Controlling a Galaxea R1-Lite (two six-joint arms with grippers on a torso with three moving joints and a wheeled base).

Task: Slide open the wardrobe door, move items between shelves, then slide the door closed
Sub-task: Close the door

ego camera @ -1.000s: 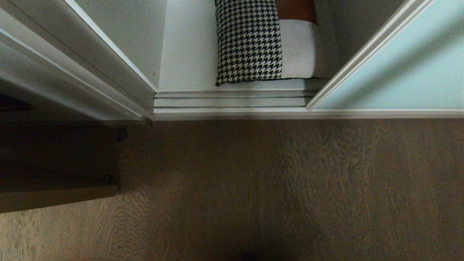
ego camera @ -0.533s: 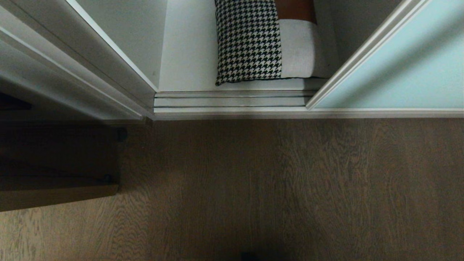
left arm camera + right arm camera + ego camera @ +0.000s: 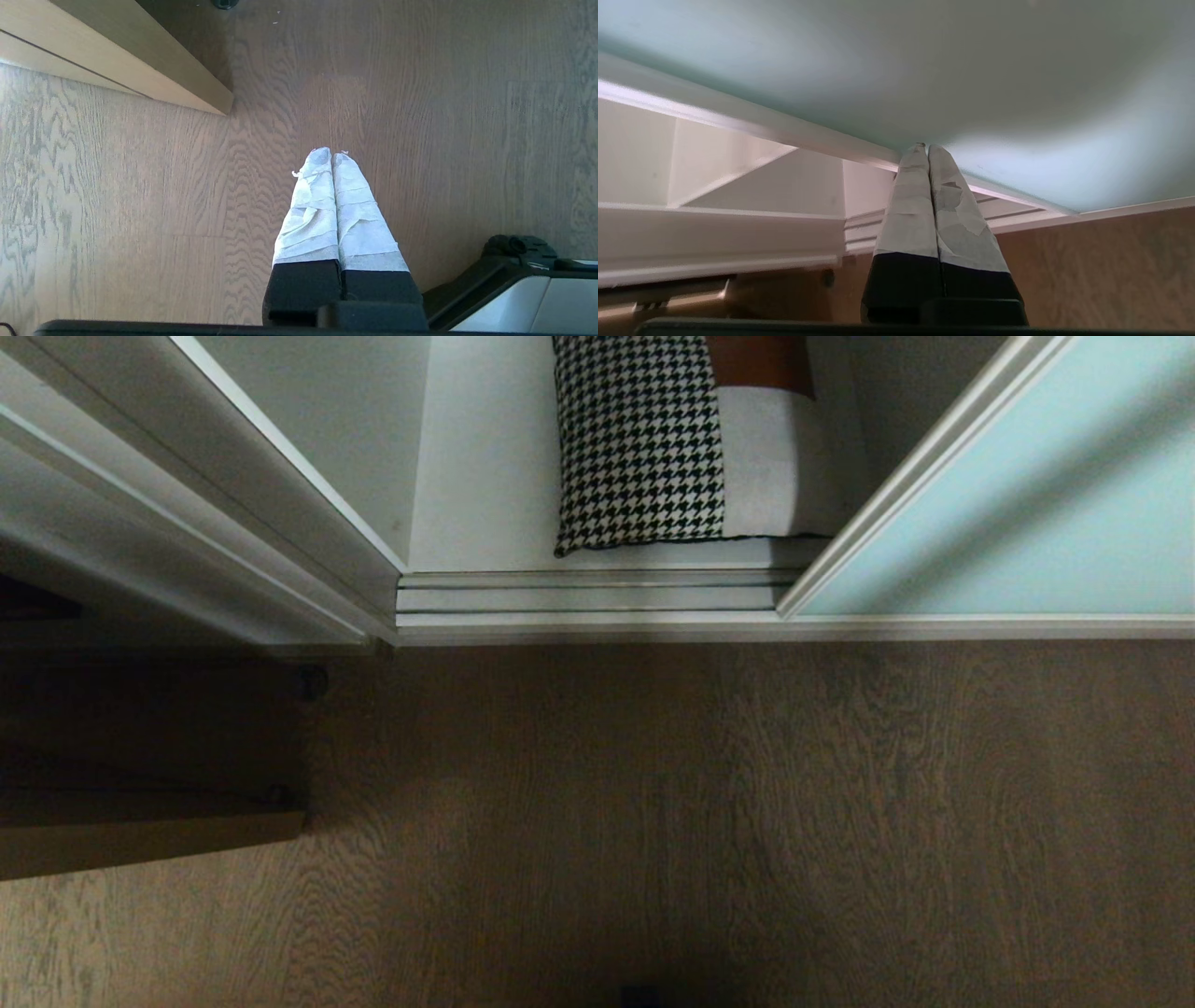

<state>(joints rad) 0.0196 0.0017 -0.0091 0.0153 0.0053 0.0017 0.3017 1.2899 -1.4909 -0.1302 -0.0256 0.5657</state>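
Presently the tall sliding wardrobe door of pale aqua frosted glass in a slim silver-white frame [image 3: 1008, 513] stands partly open at the right of the head view, its leading edge overlapping the right front corner of the cushion. The square cushion, black-and-white houndstooth with rust-brown and light-grey patches [image 3: 681, 439], lies on the flat white lowest shelf [image 3: 485, 457], its front edge just behind the shelf's front edge and toward the shelf's right side. The ridged silver-white floor track [image 3: 588, 599] runs along the front of the shelf, and the brown wood-grain floor [image 3: 653, 821] lies before it.

The right end effector [image 3: 923, 147], wrapped in pale tape, is clenched with nothing between its fingers. Its tips sit against the door at the join of glass and frame, as the right wrist view shows; actual contact cannot be confirmed.

The left end effector [image 3: 331, 153], likewise taped, is clenched and empty, pointing about level above the floor, near the corner of a light wooden board [image 3: 140, 70].
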